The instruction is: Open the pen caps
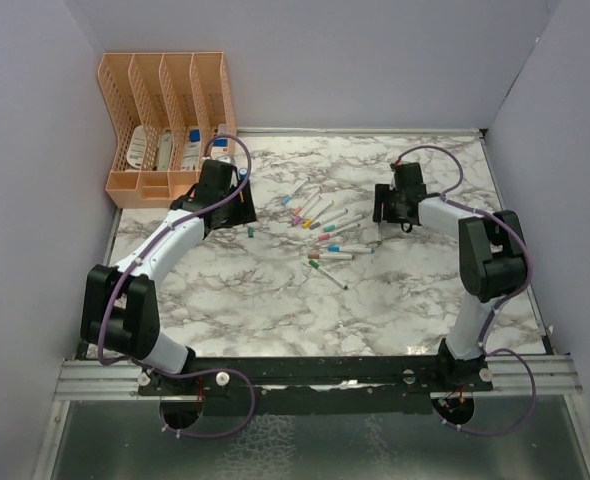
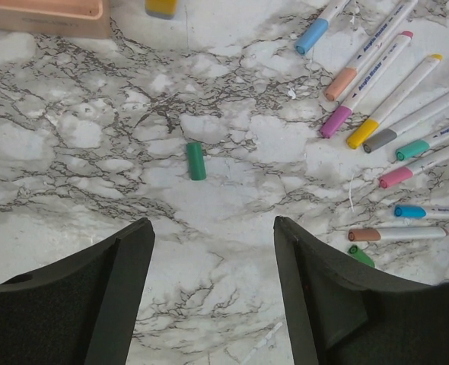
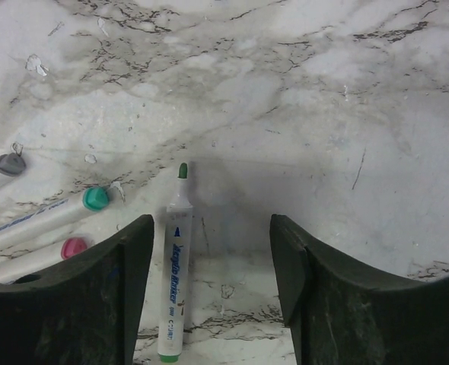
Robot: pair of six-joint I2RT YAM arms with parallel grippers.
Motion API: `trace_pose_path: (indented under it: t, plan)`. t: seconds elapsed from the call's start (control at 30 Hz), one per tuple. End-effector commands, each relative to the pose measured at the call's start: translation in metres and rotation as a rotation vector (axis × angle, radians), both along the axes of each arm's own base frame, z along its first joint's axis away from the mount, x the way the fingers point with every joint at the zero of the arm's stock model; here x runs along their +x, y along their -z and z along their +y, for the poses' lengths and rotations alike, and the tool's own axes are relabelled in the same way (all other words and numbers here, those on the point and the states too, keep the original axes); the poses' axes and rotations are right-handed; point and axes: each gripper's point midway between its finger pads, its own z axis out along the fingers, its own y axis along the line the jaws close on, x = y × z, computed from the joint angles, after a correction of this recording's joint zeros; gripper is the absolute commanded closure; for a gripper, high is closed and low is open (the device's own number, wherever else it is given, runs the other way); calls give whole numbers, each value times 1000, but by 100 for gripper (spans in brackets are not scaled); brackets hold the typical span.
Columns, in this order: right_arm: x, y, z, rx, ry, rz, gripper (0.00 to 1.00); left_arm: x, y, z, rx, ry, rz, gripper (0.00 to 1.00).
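A loose green pen cap (image 2: 196,161) lies on the marble table, just ahead of my left gripper (image 2: 213,224), which is open and holds nothing. The same green cap (image 1: 250,231) shows in the top view beside the left gripper (image 1: 227,200). My right gripper (image 3: 211,220) is open too. An uncapped green-tipped white marker (image 3: 174,266) lies on the table between its fingers, close to the left finger (image 3: 125,281). Several capped pens (image 2: 377,114) fan out at the right of the left wrist view, with blue, orange, pink, yellow, grey and teal caps. The right gripper (image 1: 391,206) is just right of that pile.
A peach desk organiser (image 1: 170,120) stands at the back left, its base (image 2: 42,15) near the left gripper. A yellow-ended bottle (image 2: 162,6) sits beside it. Grey (image 3: 10,163), teal (image 3: 95,198) and pink (image 3: 74,247) pen ends lie left of the right gripper. Walls surround the table.
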Motion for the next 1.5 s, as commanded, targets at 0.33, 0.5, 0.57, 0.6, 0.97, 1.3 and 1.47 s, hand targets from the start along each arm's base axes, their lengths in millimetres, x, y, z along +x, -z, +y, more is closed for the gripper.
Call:
trace_pose_path:
  t: [0.33, 0.5, 0.57, 0.6, 0.97, 1.3, 1.47]
  plan:
    - [-80, -80, 94, 1, -364, -77, 34, -2, -26, -16, -127, 10, -85, 1]
    - [-134, -67, 137, -2, -501, -10, 34, -5, -28, -19, -161, 12, -102, 1]
    - [-146, -65, 146, 9, -535, 2, 34, -6, -28, -20, -169, 15, -102, 1]
    - [-152, -62, 149, 11, -552, 11, 34, -7, -28, -21, -170, 17, -102, 1]
    - [-186, -33, 167, 20, -669, 98, 40, -14, -22, -18, -177, 2, -96, 1]
    - [-188, -7, 168, -42, -675, 127, 46, -17, -21, -18, -193, -9, -95, 1]
    - [-185, 2, 167, -75, -669, 134, 50, -19, -19, -17, -196, -17, -95, 1]
